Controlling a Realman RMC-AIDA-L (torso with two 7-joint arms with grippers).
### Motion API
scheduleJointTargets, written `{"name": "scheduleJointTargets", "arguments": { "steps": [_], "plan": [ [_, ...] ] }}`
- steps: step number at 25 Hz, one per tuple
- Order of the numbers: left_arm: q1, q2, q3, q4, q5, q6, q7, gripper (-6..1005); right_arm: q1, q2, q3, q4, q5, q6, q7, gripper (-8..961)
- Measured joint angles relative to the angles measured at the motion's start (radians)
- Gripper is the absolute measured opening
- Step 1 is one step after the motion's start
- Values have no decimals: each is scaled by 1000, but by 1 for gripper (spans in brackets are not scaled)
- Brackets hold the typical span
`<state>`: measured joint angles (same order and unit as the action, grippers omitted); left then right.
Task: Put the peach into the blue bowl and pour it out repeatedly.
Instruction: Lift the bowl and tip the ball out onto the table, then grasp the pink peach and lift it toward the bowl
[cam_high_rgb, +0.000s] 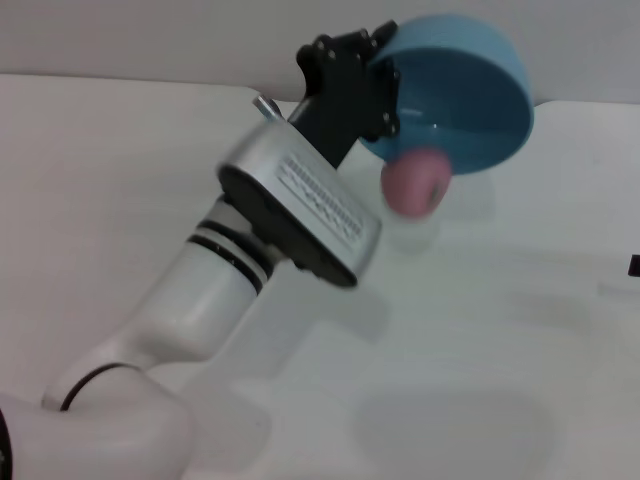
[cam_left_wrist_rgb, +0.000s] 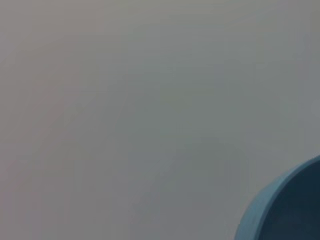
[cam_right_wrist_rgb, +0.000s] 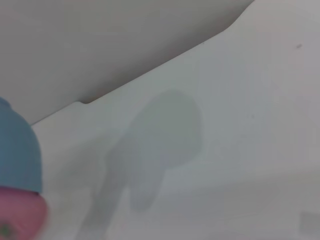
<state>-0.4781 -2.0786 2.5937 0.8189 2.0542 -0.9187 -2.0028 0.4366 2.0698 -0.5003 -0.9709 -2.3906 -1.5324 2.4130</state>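
Nearest the head camera is the white shell of the left arm (cam_high_rgb: 190, 310), running up from the lower corner to its silver wrist block and black left gripper (cam_high_rgb: 385, 95), which is clamped on the near rim of the blue bowl (cam_high_rgb: 470, 100) and holds it high above the white table (cam_high_rgb: 520, 330). The bowl is tipped steeply, its mouth turned down and toward the camera, so the pour of this cycle is under way rather than finished. The peach (cam_high_rgb: 415, 182) sits just below the gripper at the bowl's lowest lip, slightly blurred; it appears to be leaving the bowl or already falling free, though whether it touches the rim cannot be told. Apart from the peach at its lip, the visible part of the bowl's inside holds nothing. The left wrist view shows only a curved edge of the bowl (cam_left_wrist_rgb: 280, 210) against a plain pale ground. The right wrist view catches the bowl's blue wall (cam_right_wrist_rgb: 17, 150) with the peach (cam_right_wrist_rgb: 20, 217) right under it, and shadows on the table beyond; the right gripper itself appears in no view, so its state is unknown. What seems left: the fruit must land, the bowl go back upright, and the peach be reloaded for the next pour.
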Motion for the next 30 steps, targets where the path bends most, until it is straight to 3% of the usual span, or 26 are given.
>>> {"name": "scheduleJointTargets", "arguments": {
  "steps": [8, 12, 15, 18, 21, 23, 25, 27, 28, 30],
  "plan": [
    [-5, 0, 47, -27, -1, 8, 155, -1, 5, -1, -4, 6, -1, 1, -4, 466],
    [-6, 0, 21, -25, -18, 25, 98, -2, 11, 0, -9, 8, 2, 0, -17, 471],
    [-4, 5, -80, 16, -49, 124, -24, -2, 18, 1, -20, 17, 27, -6, -65, 474],
    [1, 11, -217, 62, -54, 311, -87, -2, 27, 0, -59, 47, 81, -7, -129, 478],
    [-12, 12, -449, 104, -57, 659, -101, -1, 37, 0, -113, 81, 156, -1, -243, 482],
    [-45, 11, -635, 112, -60, 968, -120, -1, 50, 0, -154, 108, 199, 0, -330, 484],
    [-86, 16, -789, 101, -57, 1199, -166, -1, 65, 2, -197, 131, 227, 0, -404, 487],
    [-121, 21, -918, 81, -47, 1369, -209, -1, 83, 5, -250, 153, 247, 1, -472, 489],
    [-148, 24, -1032, 66, -25, 1501, -229, -1, 92, 6, -277, 162, 253, 1, -489, 490],
    [-160, 26, -1125, 65, 22, 1602, -251, -2, 115, 7, -337, 182, 263, 2, -508, 493]
  ]
}}
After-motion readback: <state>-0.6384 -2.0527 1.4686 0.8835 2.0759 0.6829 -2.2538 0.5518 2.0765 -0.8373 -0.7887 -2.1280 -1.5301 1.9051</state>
